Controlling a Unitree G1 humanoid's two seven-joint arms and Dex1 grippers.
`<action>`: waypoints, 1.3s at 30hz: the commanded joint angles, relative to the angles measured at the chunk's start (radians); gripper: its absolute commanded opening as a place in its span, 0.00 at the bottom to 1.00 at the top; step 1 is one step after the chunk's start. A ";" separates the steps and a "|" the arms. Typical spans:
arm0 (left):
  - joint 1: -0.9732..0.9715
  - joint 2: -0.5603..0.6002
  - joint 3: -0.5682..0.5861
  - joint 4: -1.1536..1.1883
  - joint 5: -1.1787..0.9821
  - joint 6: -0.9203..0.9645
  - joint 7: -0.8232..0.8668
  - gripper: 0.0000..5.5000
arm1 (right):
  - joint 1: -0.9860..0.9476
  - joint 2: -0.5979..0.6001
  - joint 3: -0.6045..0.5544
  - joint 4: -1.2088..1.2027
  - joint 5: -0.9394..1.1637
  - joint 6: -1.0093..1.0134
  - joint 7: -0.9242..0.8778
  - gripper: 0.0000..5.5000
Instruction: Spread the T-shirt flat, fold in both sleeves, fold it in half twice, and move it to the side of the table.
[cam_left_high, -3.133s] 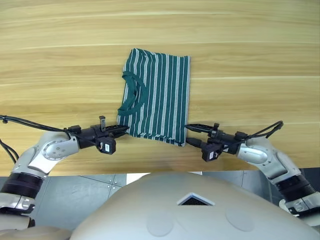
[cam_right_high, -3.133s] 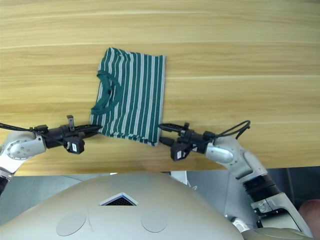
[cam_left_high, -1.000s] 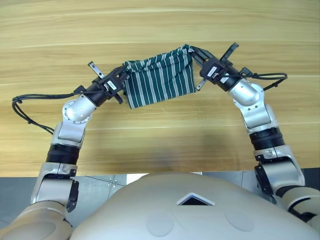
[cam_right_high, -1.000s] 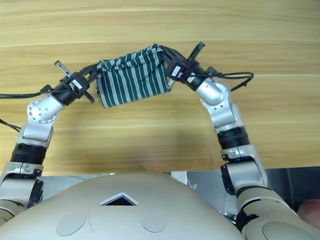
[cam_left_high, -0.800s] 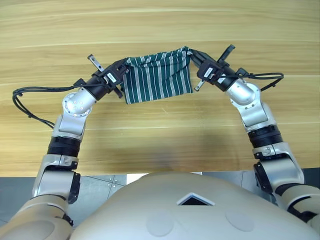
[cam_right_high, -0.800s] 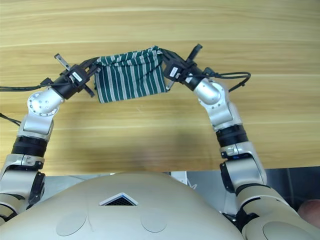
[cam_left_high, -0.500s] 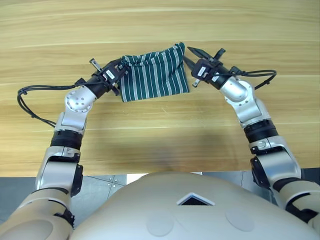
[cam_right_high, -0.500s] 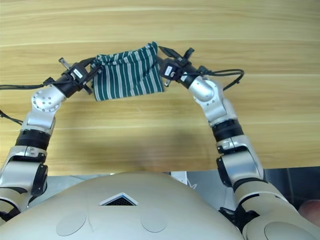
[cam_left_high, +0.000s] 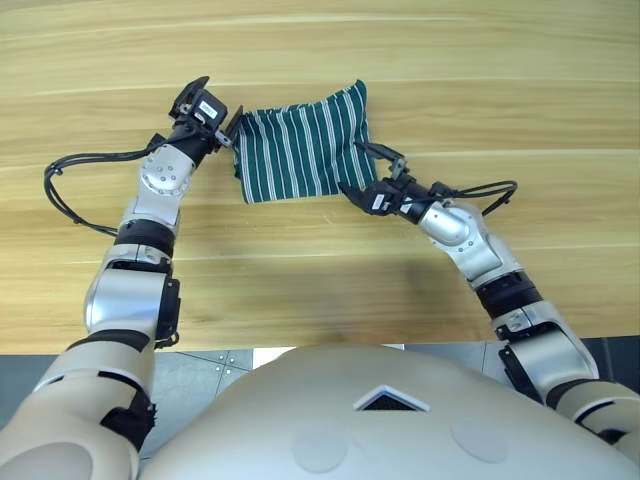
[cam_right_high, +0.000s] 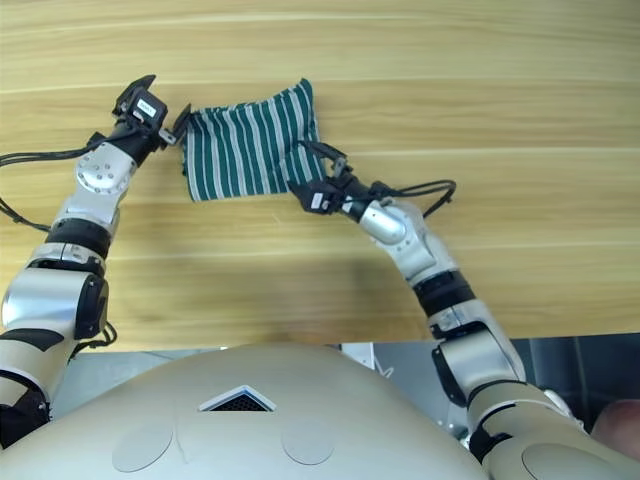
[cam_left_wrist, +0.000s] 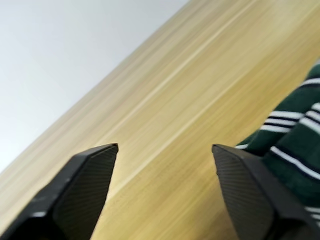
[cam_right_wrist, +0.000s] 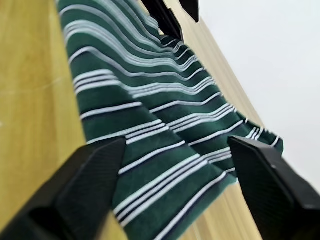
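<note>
The green T-shirt with white stripes (cam_left_high: 300, 145) lies folded into a small rectangle on the wooden table (cam_left_high: 500, 60). My left gripper (cam_left_high: 215, 100) is open just off the shirt's far left corner, with nothing in it. In the left wrist view the shirt's edge (cam_left_wrist: 292, 150) lies beside one finger of the left gripper (cam_left_wrist: 165, 167). My right gripper (cam_left_high: 358, 170) is open at the shirt's near right corner, holding nothing. In the right wrist view the striped cloth (cam_right_wrist: 150, 100) stretches away in front of the right gripper (cam_right_wrist: 175, 165).
Bare wooden table surrounds the shirt on all sides, with wide room to the left, right and far side. Black cables (cam_left_high: 70, 175) trail from the left arm over the table. The table's near edge (cam_left_high: 300, 347) runs close to my body.
Both grippers carried the shirt's near edge over to the far edge, then let go and opened. The left gripper lifted off at the far left corner; the right drew back to the near right corner.
</note>
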 joint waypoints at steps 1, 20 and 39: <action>-0.034 -0.007 -0.007 0.081 0.025 -0.001 0.033 0.75 | -0.018 -0.020 -0.012 0.101 -0.027 0.019 -0.031 0.83; 0.049 -0.013 0.218 0.011 -0.168 -0.154 0.207 0.98 | -0.116 0.211 -0.091 -0.131 0.402 0.180 0.084 0.98; 0.247 -0.161 0.296 -0.341 -0.353 -0.068 0.111 0.98 | -0.666 0.366 -0.529 0.972 0.562 0.564 -0.387 0.98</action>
